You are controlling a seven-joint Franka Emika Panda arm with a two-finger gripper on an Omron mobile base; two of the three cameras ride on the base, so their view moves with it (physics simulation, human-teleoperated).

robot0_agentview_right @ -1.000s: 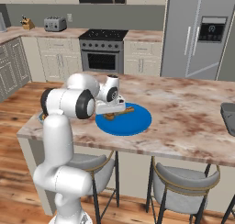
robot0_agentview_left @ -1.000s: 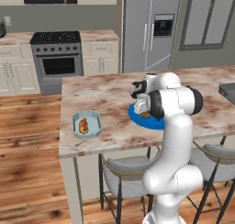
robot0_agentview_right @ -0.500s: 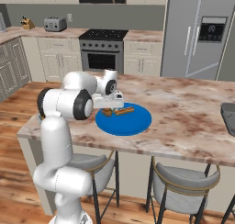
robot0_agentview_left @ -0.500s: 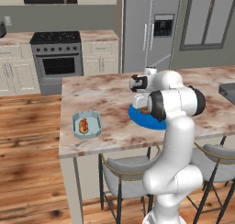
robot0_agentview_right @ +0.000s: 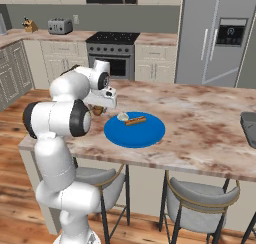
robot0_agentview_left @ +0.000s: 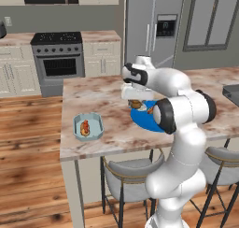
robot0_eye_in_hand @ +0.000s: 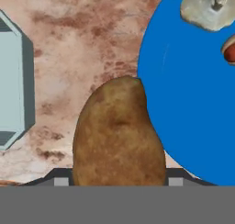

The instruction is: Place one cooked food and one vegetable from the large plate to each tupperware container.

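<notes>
Nearest the base, the white arm rises in front of the counter's near edge, bends at its dark elbow and reaches forward and low over the marble top, the wrist turned so the hand points down at the surface. The fingers are closed on a brown potato, held between them above the counter just off the plate's rim; in the left base view the potato shows as a small brown lump under the hand.

Just beside it lies the large plate, bright blue and round, near the middle of the counter's near edge. On it sit a pale flat item with a small stem and a long brownish-red food, the two lying close together on the plate's far side.

Toward the counter's left end, well apart from the plate, stands the pale blue-grey tupperware container with a reddish sausage-like food inside it. In the hand view its rim shows on the marble beyond the potato. A dark grey tub sits at the counter's right end.
</notes>
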